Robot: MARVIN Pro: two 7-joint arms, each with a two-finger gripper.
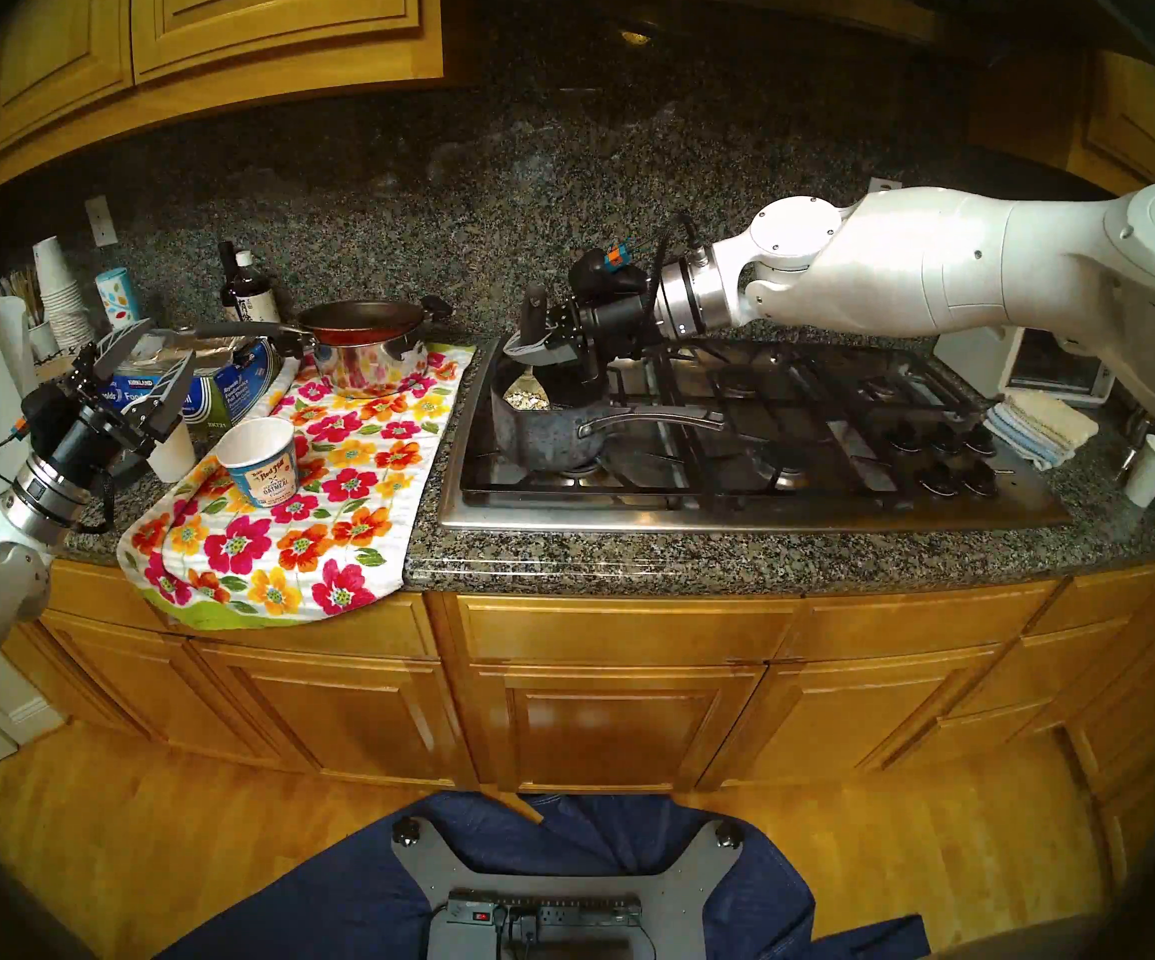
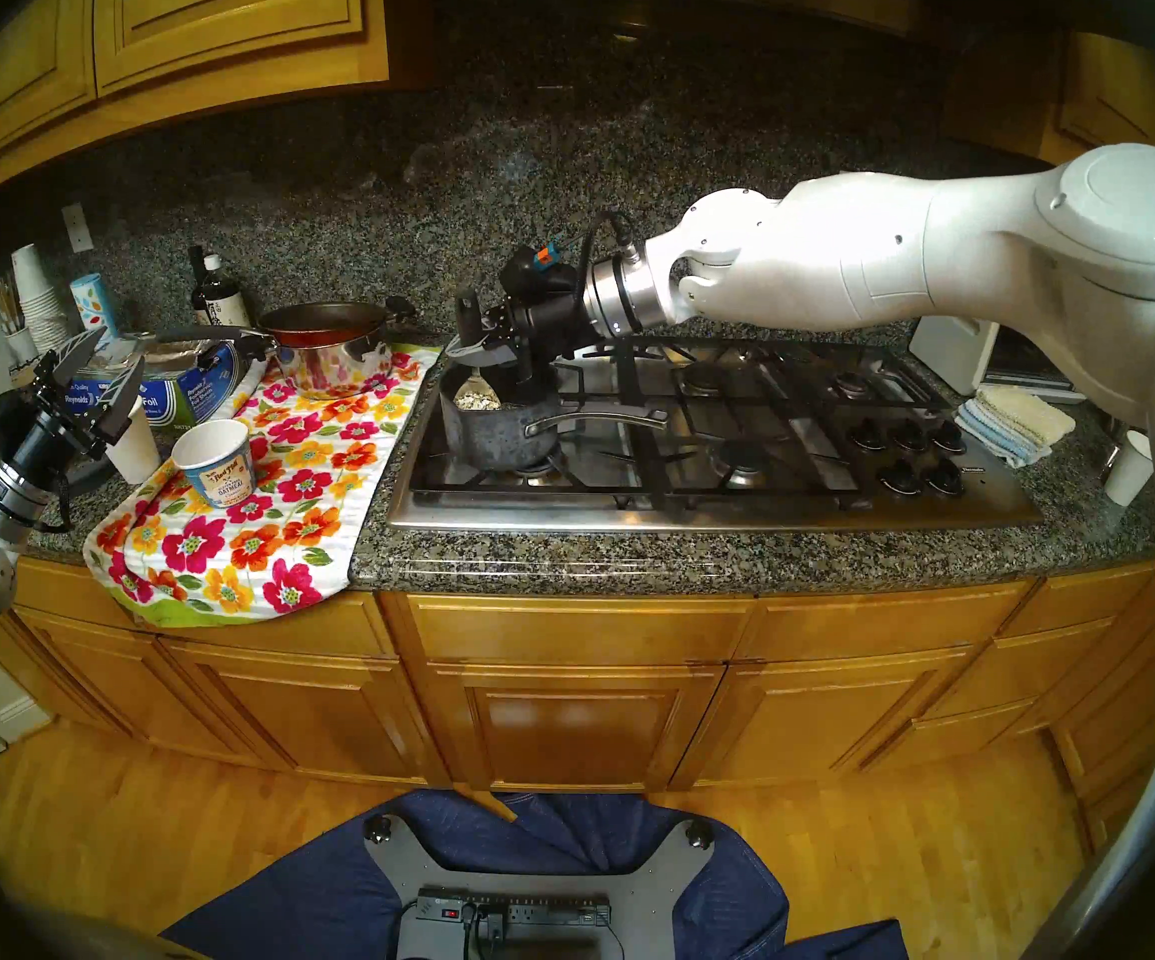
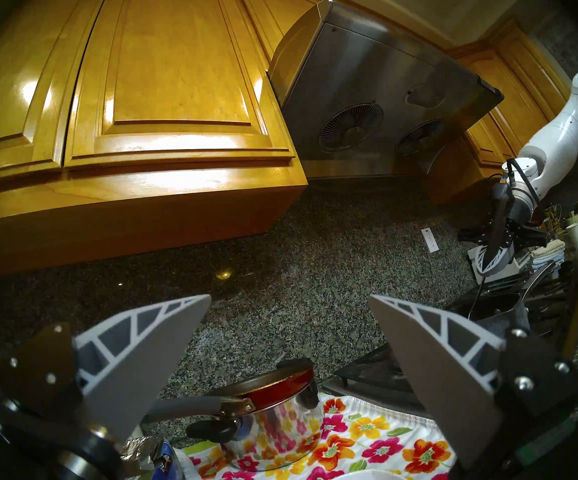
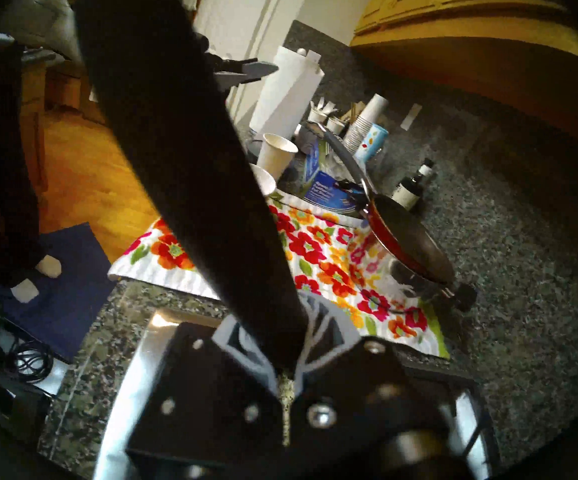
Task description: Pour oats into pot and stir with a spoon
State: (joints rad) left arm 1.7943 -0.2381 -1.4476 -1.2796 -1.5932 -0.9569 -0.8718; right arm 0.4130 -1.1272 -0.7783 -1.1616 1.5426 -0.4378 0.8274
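My two arms are showing smooth white shells, each one ending in a silver metal ring and then a black wrist block. A thin black cable is looping beside each wrist, with a small orange and blue plug. My left gripper (image 1: 145, 366) is wearing grey fingers with white ribs inside, fixed on black plates by silver screws.

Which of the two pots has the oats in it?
The blue-grey speckled saucepan on the cooktop; pale oats show inside. The steel pot sits on the floral towel.
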